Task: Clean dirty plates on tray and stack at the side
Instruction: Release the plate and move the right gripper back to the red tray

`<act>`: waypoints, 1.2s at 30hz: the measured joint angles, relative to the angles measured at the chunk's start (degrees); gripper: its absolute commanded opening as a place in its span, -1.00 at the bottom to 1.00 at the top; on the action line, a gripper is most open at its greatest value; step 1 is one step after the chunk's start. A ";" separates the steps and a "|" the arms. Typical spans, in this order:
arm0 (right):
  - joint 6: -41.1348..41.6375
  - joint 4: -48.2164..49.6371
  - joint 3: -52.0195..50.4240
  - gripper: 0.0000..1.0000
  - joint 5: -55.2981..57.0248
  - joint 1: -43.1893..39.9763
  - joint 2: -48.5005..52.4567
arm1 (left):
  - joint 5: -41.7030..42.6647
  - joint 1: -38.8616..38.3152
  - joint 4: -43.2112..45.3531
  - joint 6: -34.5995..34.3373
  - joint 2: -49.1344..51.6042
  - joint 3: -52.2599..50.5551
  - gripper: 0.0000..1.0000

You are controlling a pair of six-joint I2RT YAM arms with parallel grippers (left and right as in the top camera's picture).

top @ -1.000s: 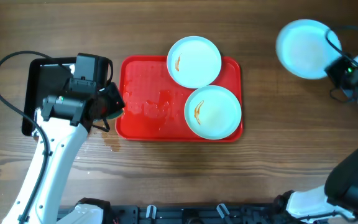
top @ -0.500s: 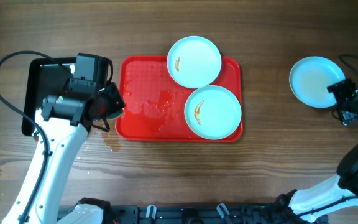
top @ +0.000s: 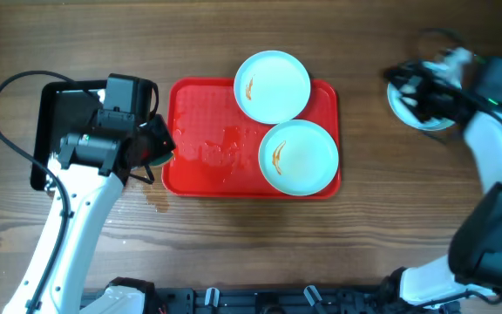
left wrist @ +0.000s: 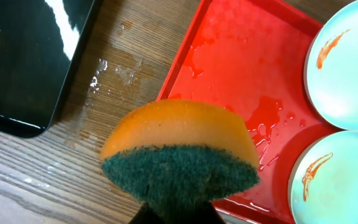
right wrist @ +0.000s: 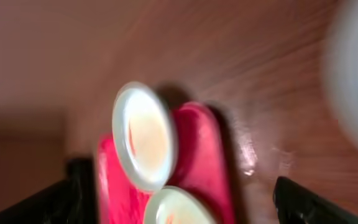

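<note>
On the red tray [top: 199, 166] lie two pale plates, each with an orange smear: one at the far edge [top: 273, 85], one at the near right [top: 299, 157]. A third plate [top: 418, 120] rests on the table to the right, partly under my blurred right arm. My right gripper [top: 408, 87] hovers at that plate's left side, open, with nothing between its wide-set fingers [right wrist: 73, 186]. My left gripper [left wrist: 179, 211] is shut on an orange sponge with a green scouring face [left wrist: 179, 143], at the tray's left edge [left wrist: 241, 68].
A glossy black tray [top: 64, 131] sits at the far left beside my left arm. Water droplets wet the wood [left wrist: 114, 68] between it and the red tray, and the red tray's left half [left wrist: 260, 118] is wet.
My right gripper set the third plate down on the table at the right, opened, and swung left toward the tray. My left arm and the sponge have not moved.
</note>
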 measured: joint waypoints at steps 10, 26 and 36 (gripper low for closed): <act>-3.52 -14.05 18.97 0.99 22.43 18.62 2.05 | 0.00 0.00 0.11 0.00 4.44 0.00 -0.92; -8.50 -6.80 24.83 0.43 22.91 18.88 26.27 | 0.00 0.00 0.96 0.00 4.94 0.00 -0.92; -8.83 -4.79 24.81 0.19 25.46 23.74 26.43 | 0.00 0.00 1.36 0.00 4.94 0.00 -0.92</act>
